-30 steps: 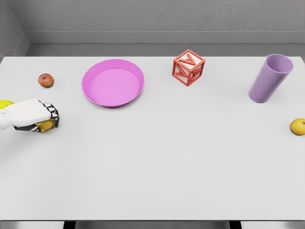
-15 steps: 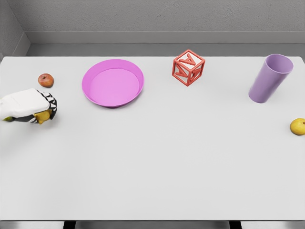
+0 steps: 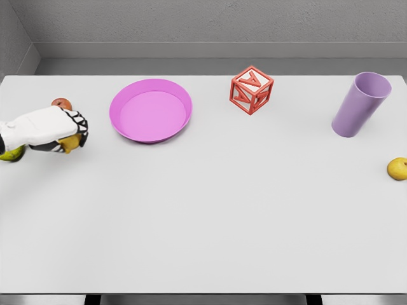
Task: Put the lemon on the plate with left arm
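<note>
In the head view, the white five-finger left hand is curling its fingers around the small yellow lemon, carrying it at the table's left side, near the round pink plastic plate but not over it. So the grasp appears done; the carry across and the release are left. Only a sliver of yellow peel is showing beneath the fingers. The right arm is out of sight.
</note>
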You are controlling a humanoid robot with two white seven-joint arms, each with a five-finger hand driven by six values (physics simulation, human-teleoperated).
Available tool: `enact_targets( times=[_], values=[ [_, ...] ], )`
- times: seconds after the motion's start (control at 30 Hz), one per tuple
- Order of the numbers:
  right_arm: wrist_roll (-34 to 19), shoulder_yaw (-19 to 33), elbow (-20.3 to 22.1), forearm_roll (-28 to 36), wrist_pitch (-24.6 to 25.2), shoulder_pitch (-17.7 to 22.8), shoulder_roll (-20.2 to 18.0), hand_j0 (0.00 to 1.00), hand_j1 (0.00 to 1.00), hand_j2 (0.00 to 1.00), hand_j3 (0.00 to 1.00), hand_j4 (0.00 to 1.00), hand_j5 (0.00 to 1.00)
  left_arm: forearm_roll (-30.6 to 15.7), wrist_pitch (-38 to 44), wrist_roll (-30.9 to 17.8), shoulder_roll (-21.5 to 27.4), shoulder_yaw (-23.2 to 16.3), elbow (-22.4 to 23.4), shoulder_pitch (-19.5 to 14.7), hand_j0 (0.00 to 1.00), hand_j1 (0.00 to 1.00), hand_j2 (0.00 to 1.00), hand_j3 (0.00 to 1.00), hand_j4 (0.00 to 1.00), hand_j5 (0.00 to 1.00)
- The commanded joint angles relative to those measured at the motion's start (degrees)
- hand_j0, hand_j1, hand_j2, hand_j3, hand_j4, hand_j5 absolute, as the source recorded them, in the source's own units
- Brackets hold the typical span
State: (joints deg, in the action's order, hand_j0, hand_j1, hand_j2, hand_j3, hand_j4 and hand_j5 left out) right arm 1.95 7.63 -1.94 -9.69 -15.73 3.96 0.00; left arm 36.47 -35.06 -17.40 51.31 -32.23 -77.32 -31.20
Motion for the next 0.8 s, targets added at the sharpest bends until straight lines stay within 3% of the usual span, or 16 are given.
enact_targets(
  times=[0.0,0.43,0.77],
  values=[
    [0.0,0.0,0.0,0.0,0.0,0.0,0.0,1.00,1.00,1.00,1.00,1.00,1.00,-0.3,0.1,0.1,-1.8,0.5,1.3,-0.3,0.30,0.30,0.30,0.30,0.30,0.30],
    [0.1,0.0,0.0,0.0,0.0,0.0,0.0,1.00,1.00,1.00,1.00,1.00,1.00,-0.3,0.1,0.0,-6.5,1.5,2.8,-2.1,0.27,0.27,0.27,0.27,0.27,0.27],
    [0.0,0.0,0.0,0.0,0.0,0.0,0.0,1.00,1.00,1.00,1.00,1.00,1.00,-0.2,0.1,0.1,-10.8,1.4,6.5,-4.9,0.27,0.27,0.27,0.27,0.27,0.27]
  ],
)
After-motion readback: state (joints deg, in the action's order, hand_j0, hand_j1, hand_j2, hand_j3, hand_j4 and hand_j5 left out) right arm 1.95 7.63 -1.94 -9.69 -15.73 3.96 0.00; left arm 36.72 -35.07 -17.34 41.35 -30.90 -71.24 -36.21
